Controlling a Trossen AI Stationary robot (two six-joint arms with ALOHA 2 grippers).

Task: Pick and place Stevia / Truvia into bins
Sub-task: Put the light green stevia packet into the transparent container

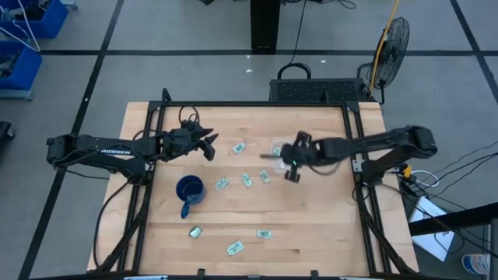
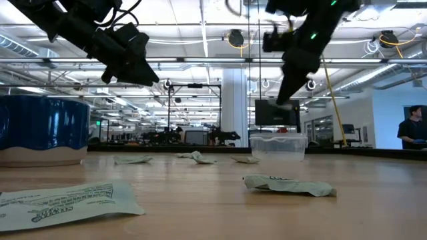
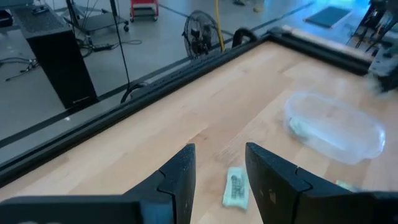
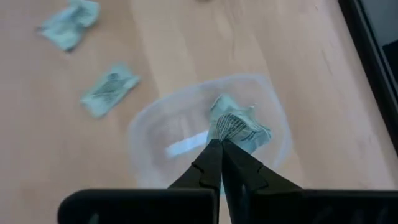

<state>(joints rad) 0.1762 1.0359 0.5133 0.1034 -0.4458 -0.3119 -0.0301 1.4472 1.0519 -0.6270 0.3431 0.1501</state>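
Observation:
The clear bin (image 1: 278, 145) (image 4: 144, 127) stands right of the table's middle. My right gripper (image 4: 219, 142) (image 2: 285, 100) hangs above it, shut on a crumpled pale green packet (image 4: 236, 124). My left gripper (image 1: 212, 144) (image 3: 217, 149) is open and raised beside a loose packet (image 3: 235, 186) (image 1: 238, 148) left of the bin. Three more packets (image 1: 247, 180) lie flat near the table's middle, and three others (image 1: 234, 247) lie toward the near edge. My right gripper pinches one end of the packet (image 4: 225, 134) between its two fingertips, coming from above and pointing down. The packet is lifted clear and sticks out past the fingertips over the bin's opening.
A dark blue mug (image 1: 189, 189) (image 2: 43, 130) stands left of the middle, near my left arm. Something pale green shows inside the bin (image 3: 300, 127). A black frame runs along the table's edges (image 1: 354, 140). Bare wood shows on the table's near right part.

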